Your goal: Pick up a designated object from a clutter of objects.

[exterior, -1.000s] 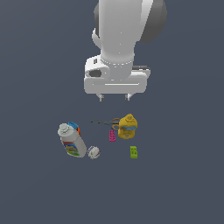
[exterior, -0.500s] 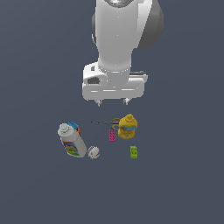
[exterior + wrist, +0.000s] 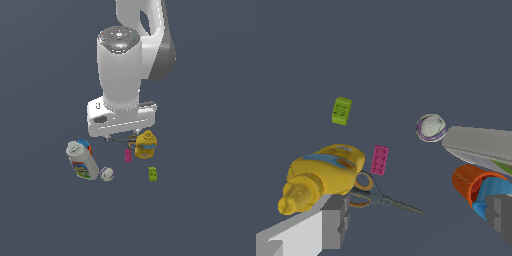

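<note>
Gripper (image 3: 418,220) hangs with its fingers spread wide and nothing between them, the two grey pads showing at opposite edges of your wrist view. Directly beneath it lie the scissors (image 3: 378,196) and the yellow bottle (image 3: 323,176), not your target. The pink block (image 3: 379,160) sits just beside the scissors' handles, the green block (image 3: 341,110) farther out.

Your target, the ball (image 3: 107,174), rests on the dark floor touching or almost touching the lower end of the white bottle (image 3: 82,161), which stands upright. In the exterior view the ball sits below the gripper and toward that view's left, well apart from the fingers; the wrist view shows it off to one side of the gap between the fingers rather than centred in it.

You will likely need to shift the hand across until the ball is centred between the pads before descending. The white bottle's closeness is the risk: a finger coming down on that side could nudge it and roll the ball away.
</note>
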You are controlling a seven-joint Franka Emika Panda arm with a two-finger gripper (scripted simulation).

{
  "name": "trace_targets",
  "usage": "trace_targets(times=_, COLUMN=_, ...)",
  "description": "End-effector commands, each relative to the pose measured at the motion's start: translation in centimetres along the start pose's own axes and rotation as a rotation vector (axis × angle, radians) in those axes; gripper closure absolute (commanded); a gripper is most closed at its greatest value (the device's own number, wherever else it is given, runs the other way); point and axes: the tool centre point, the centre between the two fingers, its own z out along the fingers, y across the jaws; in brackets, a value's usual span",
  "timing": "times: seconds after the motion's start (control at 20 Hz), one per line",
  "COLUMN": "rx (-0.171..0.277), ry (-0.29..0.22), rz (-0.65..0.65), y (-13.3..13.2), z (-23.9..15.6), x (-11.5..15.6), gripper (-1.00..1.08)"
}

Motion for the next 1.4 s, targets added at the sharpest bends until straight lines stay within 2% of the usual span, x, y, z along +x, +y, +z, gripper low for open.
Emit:
trace_targets(times=0.0, rx=0.002, ry=0.002, rz=-0.049, y=1.0, z=1.8, x=0.9, gripper=-0.92)
trace_targets(times=0.75, rx=0.006, ry=0.019, rz=-0.316, y=6.7, z=12.6, x=4.1, gripper=-0.92)
trace_targets(times=1.05, rx=0.006, ry=0.023, rz=-0.370, y=7.9, z=15.0, x=4.4, gripper=-0.92)
trace_targets(times=1.35, rx=0.006, ry=0.024, rz=-0.387, y=8.3, z=15.8, x=4.4, gripper=-0.92)
